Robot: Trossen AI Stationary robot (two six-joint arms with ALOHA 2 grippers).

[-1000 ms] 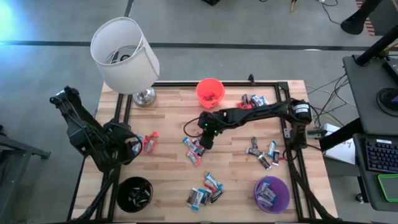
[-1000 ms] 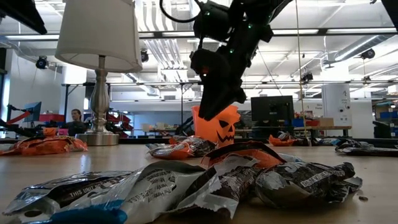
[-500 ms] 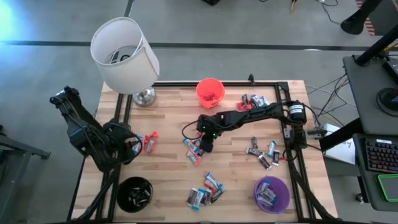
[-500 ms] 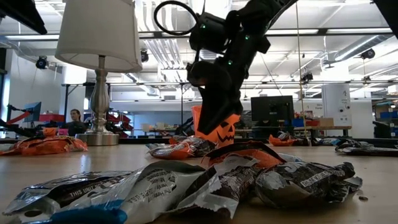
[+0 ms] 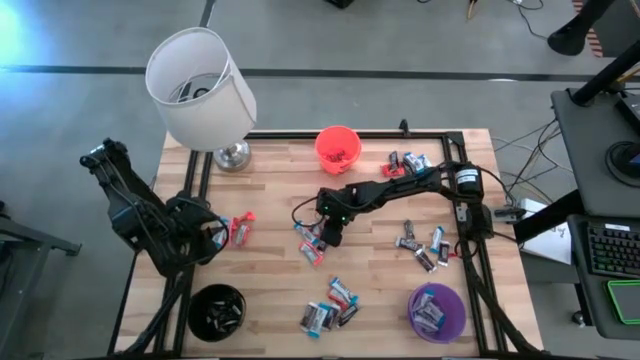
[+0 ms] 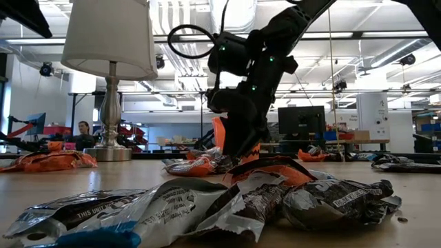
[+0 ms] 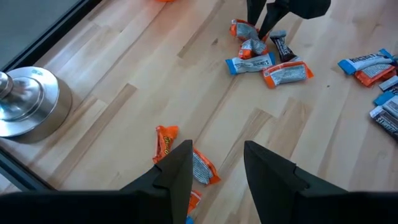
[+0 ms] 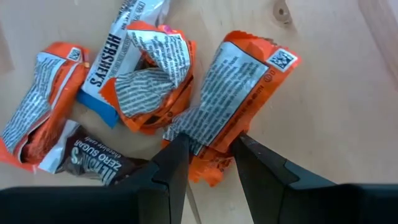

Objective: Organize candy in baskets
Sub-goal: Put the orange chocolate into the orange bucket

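Right wrist view: orange candy between right gripper fingers.

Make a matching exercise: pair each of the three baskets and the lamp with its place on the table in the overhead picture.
Things:
1. orange basket
2. purple basket
3. black basket
4. lamp

Places in the high view:
A. lower left corner of the table
B. upper left corner of the table
C. lower right corner of the table
D. middle of the upper edge

Pairs: 1-D, 2-C, 3-A, 4-B
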